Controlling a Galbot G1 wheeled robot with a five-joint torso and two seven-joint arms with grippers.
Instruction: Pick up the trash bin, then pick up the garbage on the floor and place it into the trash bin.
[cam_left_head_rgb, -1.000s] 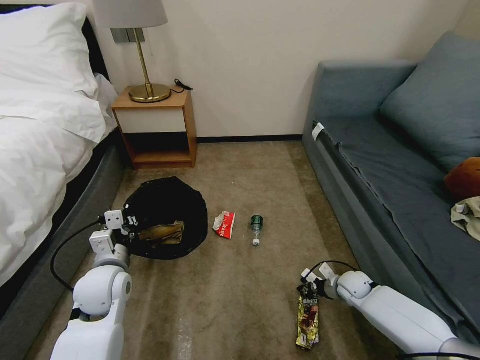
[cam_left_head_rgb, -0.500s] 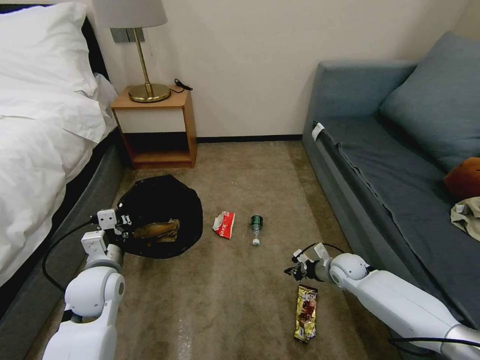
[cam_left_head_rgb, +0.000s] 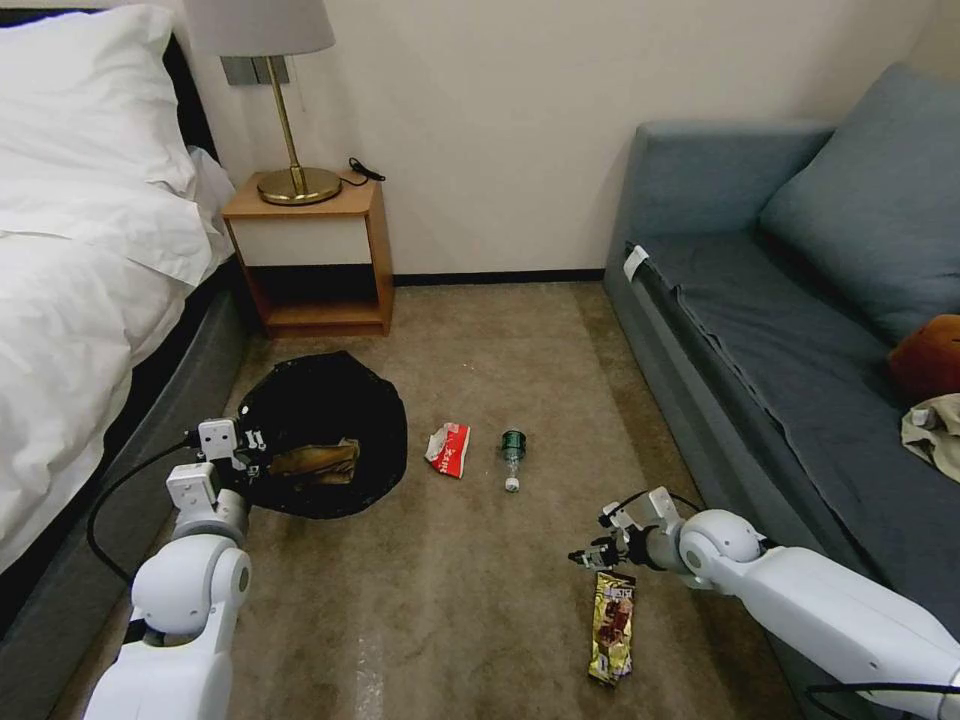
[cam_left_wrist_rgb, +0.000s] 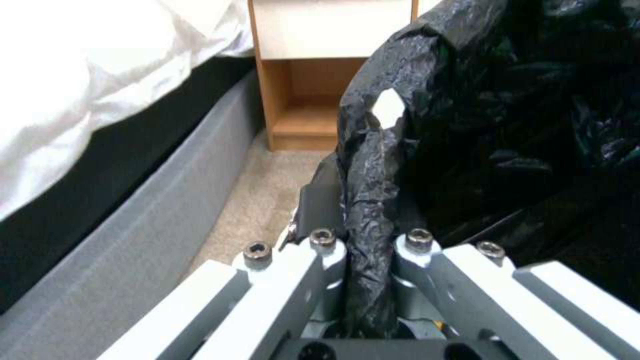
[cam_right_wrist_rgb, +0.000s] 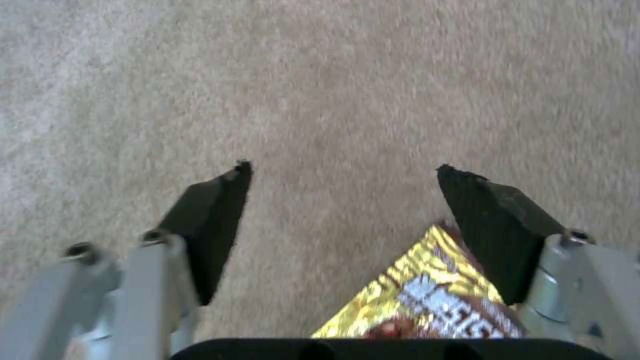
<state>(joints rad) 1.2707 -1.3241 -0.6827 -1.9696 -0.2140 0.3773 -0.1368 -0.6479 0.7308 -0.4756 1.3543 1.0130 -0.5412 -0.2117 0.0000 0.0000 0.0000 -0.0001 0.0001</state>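
No print I can read on any wrapper. My left gripper (cam_left_wrist_rgb: 363, 260) is clamped on the black liner at the trash bin (cam_left_head_rgb: 330, 425) rim, by the bed; brown paper wad (cam_left_head_rgb: 315, 462) inside. R gripper (cam_right_wrist_rgb: 340, 230) is spread wide, empty, just above the gold-brown snack packet (cam_left_head_rgb: 611, 625). Red-and-white wrapper (cam_left_head_rgb: 449, 448) and bottle (cam_left_head_rgb: 513, 458) lie on beige carpet btwn bin and grey sofa (cam_left_head_rgb: 790, 330).

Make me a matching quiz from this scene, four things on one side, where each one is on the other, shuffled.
1. snack packet
2. bottle
3. paper wad
4. lamp

a. on the nightstand
b. inside the bin
c. on the carpet beside the red-and-white wrapper
d. on the carpet just under the right gripper

Pairs: 1-d, 2-c, 3-b, 4-a
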